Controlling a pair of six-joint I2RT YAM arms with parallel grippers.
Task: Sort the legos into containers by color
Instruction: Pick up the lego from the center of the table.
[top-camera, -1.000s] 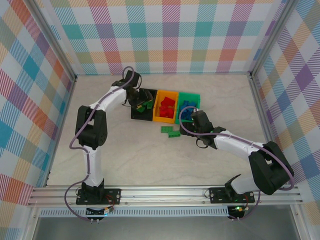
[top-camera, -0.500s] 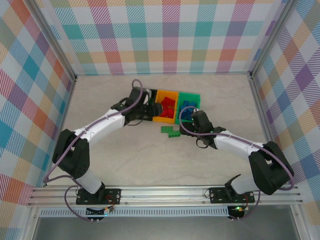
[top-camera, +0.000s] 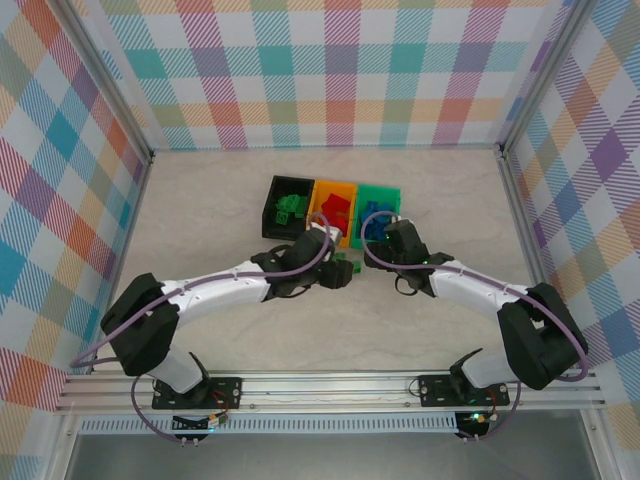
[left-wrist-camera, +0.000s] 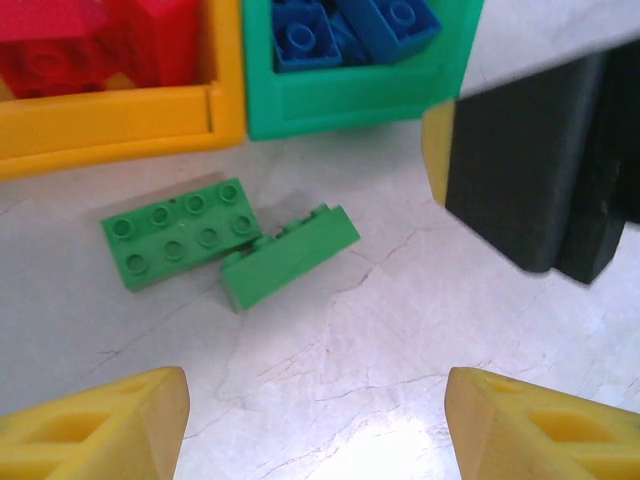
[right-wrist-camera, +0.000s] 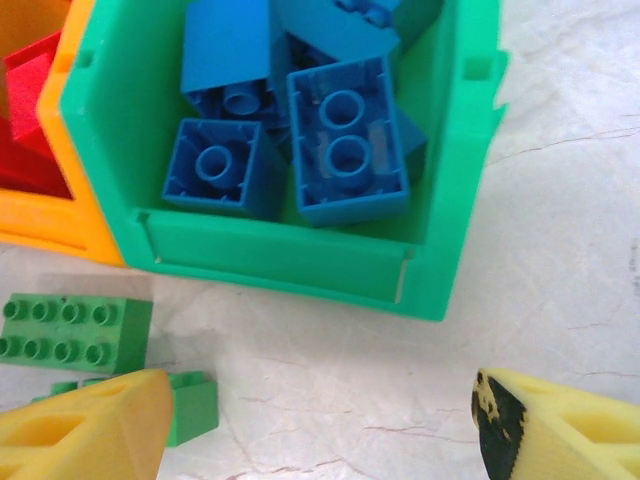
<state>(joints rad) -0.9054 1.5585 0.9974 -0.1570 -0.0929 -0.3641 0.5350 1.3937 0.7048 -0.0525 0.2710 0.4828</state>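
Here, plaid walls (top-camera: 340, 70), marbled tabletop (top-camera: 210, 210). Black bin (top-camera: 270, 222) holds green bricks (top-camera: 291, 208), orange bin (left-wrist-camera: 110, 125) red bricks (left-wrist-camera: 100, 40), green bin (right-wrist-camera: 270, 255) blue bricks (right-wrist-camera: 345, 140). Left tool (left-wrist-camera: 315, 420) and right tool (right-wrist-camera: 320, 420) gape.

The pale marbled table (top-camera: 220, 210) carries a row of bins at upper centre of the top view, side by side: black bin (top-camera: 271, 208), orange bin (top-camera: 316, 215), green bin (top-camera: 378, 190). Just below the orange and green bins lie a flat green brick (left-wrist-camera: 180, 245), studs up, and a tipped green brick (left-wrist-camera: 290, 255), touching each other.
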